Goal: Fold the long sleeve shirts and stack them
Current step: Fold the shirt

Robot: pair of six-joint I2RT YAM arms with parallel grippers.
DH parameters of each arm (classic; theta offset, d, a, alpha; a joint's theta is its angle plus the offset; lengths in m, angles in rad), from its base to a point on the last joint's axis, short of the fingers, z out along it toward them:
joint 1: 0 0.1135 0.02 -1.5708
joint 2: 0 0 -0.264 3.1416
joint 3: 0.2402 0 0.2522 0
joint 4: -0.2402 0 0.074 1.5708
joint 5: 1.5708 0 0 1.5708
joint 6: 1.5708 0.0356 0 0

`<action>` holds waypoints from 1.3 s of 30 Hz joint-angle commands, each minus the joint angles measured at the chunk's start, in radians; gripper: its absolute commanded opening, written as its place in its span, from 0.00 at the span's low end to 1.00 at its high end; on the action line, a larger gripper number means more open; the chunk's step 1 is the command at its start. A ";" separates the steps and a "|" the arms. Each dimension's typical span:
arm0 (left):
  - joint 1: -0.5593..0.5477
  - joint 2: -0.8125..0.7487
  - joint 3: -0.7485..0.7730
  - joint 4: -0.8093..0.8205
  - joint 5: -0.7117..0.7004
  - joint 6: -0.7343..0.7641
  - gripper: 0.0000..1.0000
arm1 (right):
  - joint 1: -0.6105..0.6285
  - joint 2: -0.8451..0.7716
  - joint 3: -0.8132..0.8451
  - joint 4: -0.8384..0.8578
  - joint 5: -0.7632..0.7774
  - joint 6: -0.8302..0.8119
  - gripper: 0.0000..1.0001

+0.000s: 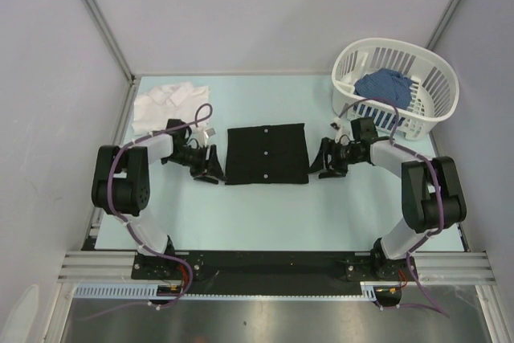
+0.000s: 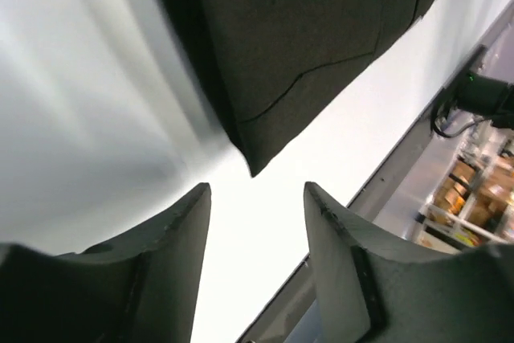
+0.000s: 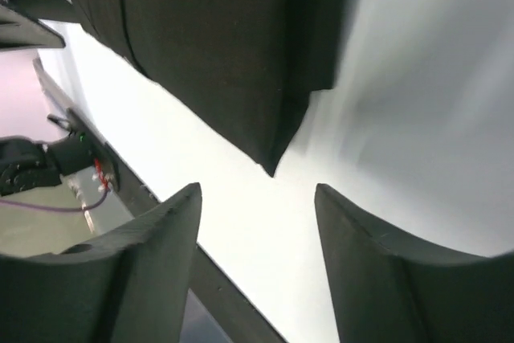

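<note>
From above you see the black shirt (image 1: 267, 154) folded at mid worktop (image 1: 265, 214), the white shirt (image 1: 170, 104) far left. Left wrist: your left fingers (image 2: 173, 263), half open and empty, face the black shirt's corner. Right wrist: the right fingers (image 3: 152, 271) likewise, having just let go of the shirt.

Robot lab cell: grey panel walls (image 1: 265, 14), aluminium frame rail (image 1: 96, 265).

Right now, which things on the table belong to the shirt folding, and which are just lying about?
Job: folded black button-up cloth shirt; crumpled white cloth shirt.
Lying about: white plastic slatted basket; blue cloth inside it.
</note>
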 commanded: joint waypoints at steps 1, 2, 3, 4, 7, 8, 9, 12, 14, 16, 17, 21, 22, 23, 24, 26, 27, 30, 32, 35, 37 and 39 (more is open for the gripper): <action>0.041 -0.092 0.073 -0.006 -0.041 0.084 0.58 | -0.050 -0.089 0.082 0.033 0.072 -0.027 0.67; 0.041 -0.083 0.082 0.014 -0.038 0.080 0.59 | -0.050 -0.082 0.085 0.070 0.075 -0.006 0.76; 0.040 -0.073 0.088 0.031 -0.035 0.065 0.62 | -0.048 -0.054 0.094 0.099 0.078 0.016 0.80; 0.038 -0.063 0.099 0.048 -0.033 0.042 0.66 | -0.047 -0.035 0.096 0.161 0.072 0.068 0.82; 0.026 -0.012 0.136 0.082 -0.033 0.025 0.67 | -0.027 0.051 0.110 0.248 0.066 0.114 0.86; 0.021 0.000 0.145 0.103 -0.042 0.022 0.67 | -0.024 0.066 0.108 0.272 0.069 0.125 0.86; 0.012 0.016 0.157 0.118 -0.046 0.019 0.66 | -0.015 0.082 0.108 0.297 0.075 0.137 0.86; -0.005 0.057 0.188 0.158 -0.063 -0.005 0.65 | 0.005 0.143 0.113 0.335 0.080 0.146 0.84; -0.025 0.075 0.203 0.175 -0.079 -0.018 0.63 | 0.010 0.180 0.117 0.391 0.068 0.172 0.83; -0.042 0.095 0.216 0.197 -0.089 -0.018 0.59 | 0.018 0.206 0.125 0.397 0.042 0.189 0.70; -0.058 0.102 0.217 0.213 -0.090 -0.045 0.57 | 0.018 0.209 0.122 0.400 0.029 0.217 0.64; -0.106 0.103 0.214 0.255 -0.090 -0.077 0.45 | 0.001 0.197 0.087 0.400 -0.028 0.268 0.28; -0.112 0.100 0.210 0.278 -0.089 -0.085 0.43 | -0.016 0.194 0.070 0.395 -0.031 0.266 0.20; -0.124 0.099 0.208 0.287 -0.095 -0.091 0.41 | -0.024 0.194 0.065 0.389 -0.034 0.263 0.15; -0.129 0.100 0.207 0.295 -0.096 -0.102 0.35 | -0.031 0.195 0.062 0.368 -0.031 0.249 0.08; -0.138 0.106 0.204 0.321 -0.104 -0.116 0.31 | -0.045 0.206 0.054 0.363 -0.029 0.242 0.04; -0.138 0.109 0.204 0.326 -0.110 -0.122 0.27 | -0.047 0.212 0.054 0.366 -0.031 0.251 0.00; -0.138 0.115 0.202 0.338 -0.133 -0.122 0.25 | -0.054 0.243 0.048 0.424 -0.060 0.306 0.00; -0.138 0.109 0.202 0.341 -0.141 -0.114 0.26 | -0.062 0.254 0.044 0.464 -0.083 0.338 0.00; -0.134 0.076 0.197 0.339 -0.150 -0.099 0.39 | -0.073 0.275 0.051 0.441 -0.091 0.334 0.00; -0.117 0.051 0.194 0.339 -0.147 -0.093 0.47 | -0.093 0.258 0.060 0.382 -0.075 0.282 0.03; -0.092 0.010 0.185 0.359 -0.098 -0.122 0.56 | -0.111 0.223 0.076 0.292 -0.064 0.251 0.27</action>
